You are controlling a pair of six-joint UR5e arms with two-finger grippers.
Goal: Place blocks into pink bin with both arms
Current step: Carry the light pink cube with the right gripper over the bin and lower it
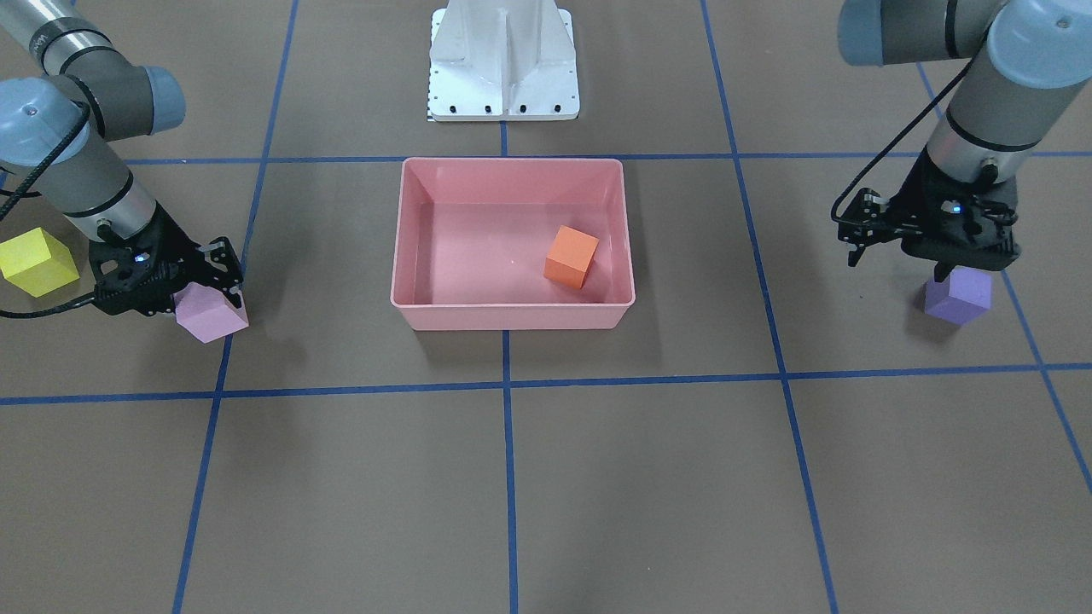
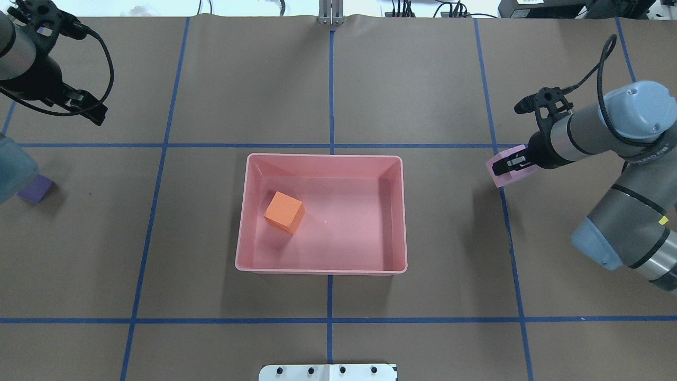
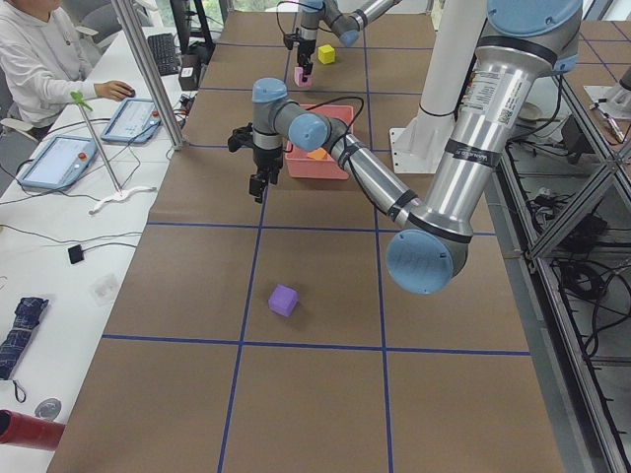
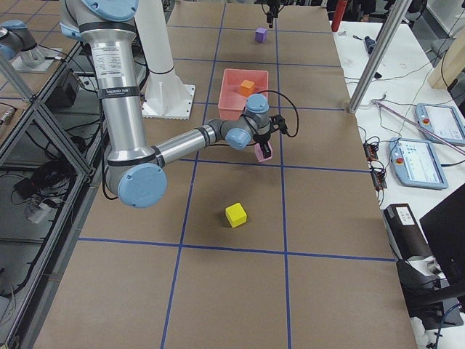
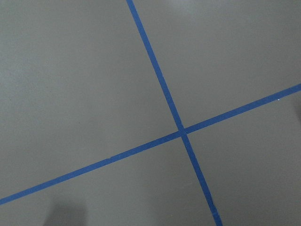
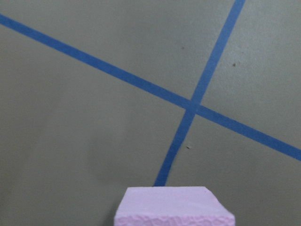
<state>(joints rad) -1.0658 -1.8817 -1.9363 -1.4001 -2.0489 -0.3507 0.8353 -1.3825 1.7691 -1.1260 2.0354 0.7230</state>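
Brown-papered bench [image 1: 512, 477] looks a quarter done: orange block [image 1: 572, 256] lies in the pink bin [image 1: 512, 317], right fingers [image 2: 509, 164] clamp the pink block [image 1: 209, 317] right of it, yellow block [image 1: 34, 260] and purple block [image 1: 960, 294] wait outside, and the left fingers [image 2: 94, 112] are released.

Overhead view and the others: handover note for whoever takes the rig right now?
Right gripper: shut on the light pink cube, out to the side of the pink bin.
Left gripper: empty and raised above the table. It is open.
Done: orange cube is in the bin.
Left: the pink cube, the purple cube and the yellow cube. The last two are on the table.
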